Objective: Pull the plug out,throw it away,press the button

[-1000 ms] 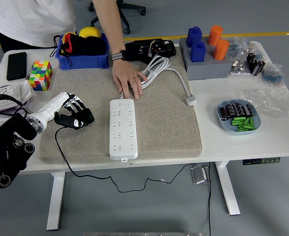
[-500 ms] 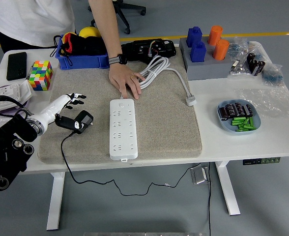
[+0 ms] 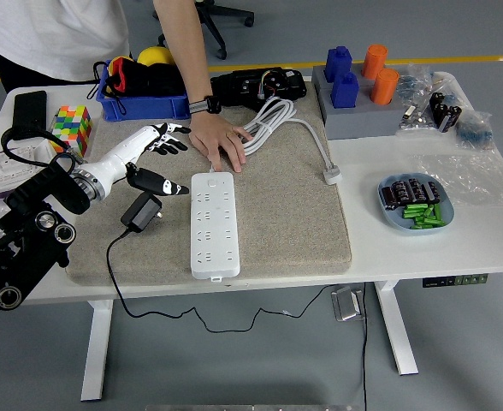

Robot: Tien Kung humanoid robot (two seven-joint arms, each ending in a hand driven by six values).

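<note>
Head view: one white power strip [image 3: 212,224] lies lengthwise on the grey mat [image 3: 277,214] that covers the middle of the white tabletop [image 3: 380,248], and one black plug [image 3: 142,211] with its black cord lies loose on the mat just left of the strip, out of any socket. The robot's left hand [image 3: 153,158] hangs above the mat left of the strip's far end, fingers spread wide and holding nothing, one finger stretched toward the strip. A person's hand [image 3: 220,139] rests flat on the mat at the strip's far end, beside one coiled white cable [image 3: 273,120]. Far right, a grey block [image 3: 358,120] carries two blue pegs [image 3: 340,75] and two orange pegs [image 3: 378,72]. One blue dish [image 3: 416,204] near the right edge holds black parts and green pieces, too small to count. At the far left are one blue bin [image 3: 144,98], one multicoloured cube [image 3: 71,128] and one black phone [image 3: 29,114]. No writing is legible anywhere.
</note>
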